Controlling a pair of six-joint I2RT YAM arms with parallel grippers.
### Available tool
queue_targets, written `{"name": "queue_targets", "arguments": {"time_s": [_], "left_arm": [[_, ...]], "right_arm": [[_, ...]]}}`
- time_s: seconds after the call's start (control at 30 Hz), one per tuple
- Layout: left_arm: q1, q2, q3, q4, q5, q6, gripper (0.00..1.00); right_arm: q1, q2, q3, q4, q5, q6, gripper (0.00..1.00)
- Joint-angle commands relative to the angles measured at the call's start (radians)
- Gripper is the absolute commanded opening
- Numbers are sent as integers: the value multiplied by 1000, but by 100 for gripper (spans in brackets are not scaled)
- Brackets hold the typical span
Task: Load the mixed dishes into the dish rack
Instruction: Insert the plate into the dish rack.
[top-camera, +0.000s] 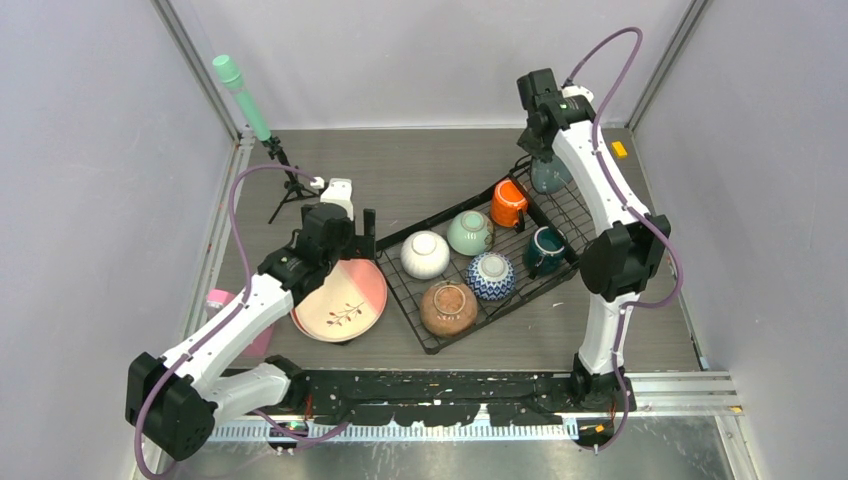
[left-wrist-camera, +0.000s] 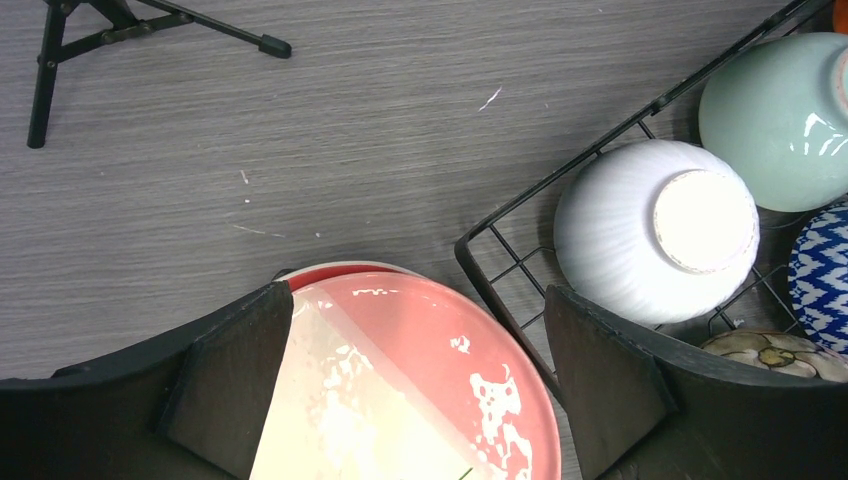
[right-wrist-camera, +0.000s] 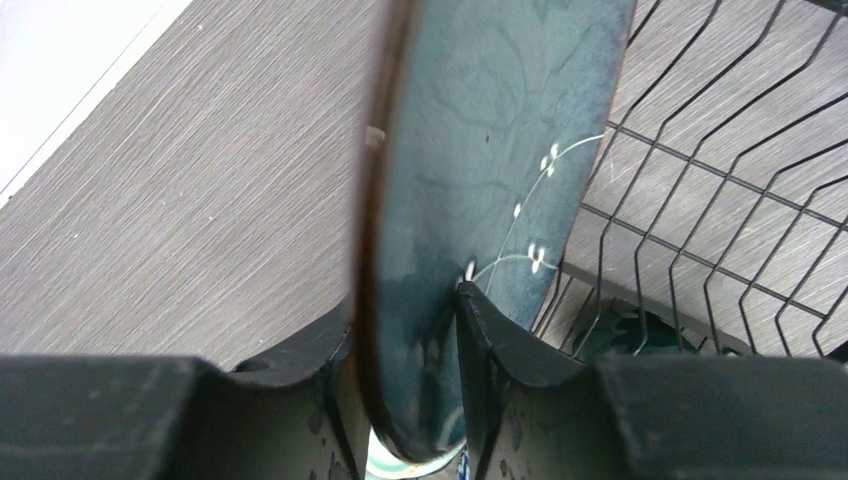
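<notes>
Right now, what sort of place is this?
Likely a robot test cell, not a kitchen: plain grey walls enclose a grey table, two robot arms are bolted at its near edge, and a dish rack sits on it.

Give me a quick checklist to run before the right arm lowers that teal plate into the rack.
1. Right jaws clamped on teal plate rim: ok.
2. Plate lined up with a dish rack slot: cannot tell.
3. Orange mug clear of plate's path: cannot tell.
4. Left jaws open above pink plate: ok.
5. Pink plate loaded: not ok, on table.
</notes>
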Motion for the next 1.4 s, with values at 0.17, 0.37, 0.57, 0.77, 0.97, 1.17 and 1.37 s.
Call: {"name": "queue_targets", "arguments": {"time_s": [0.17,0.37,0.57,0.77,0.97,1.17,1.37], "left_arm": [[13,-25,-6,-8,4,-17,100],[15,-13,3,-10,14,-16,100],[16,-6,8,-7,16,-15,100],[16,-3,10,-12,12,-16,100],[18,1,8,-11,16,-17,100],[18,1,14,-22,16,-18,100],[21,-11,6,-27,8,-15,100]], "right_arm": [[-77,-82,-52,113,-105,67,1],[-77,-167,-92,169,-57,76,0],[-77,-209,14,158,-38,81,0],[-76,-227,41,148,-59,97,0],[-74,-250,-24,196,-88,117,0],[-76,-215,-102,228,-151,126,0],[-87,-194,-148,249,-172,80,0]]}}
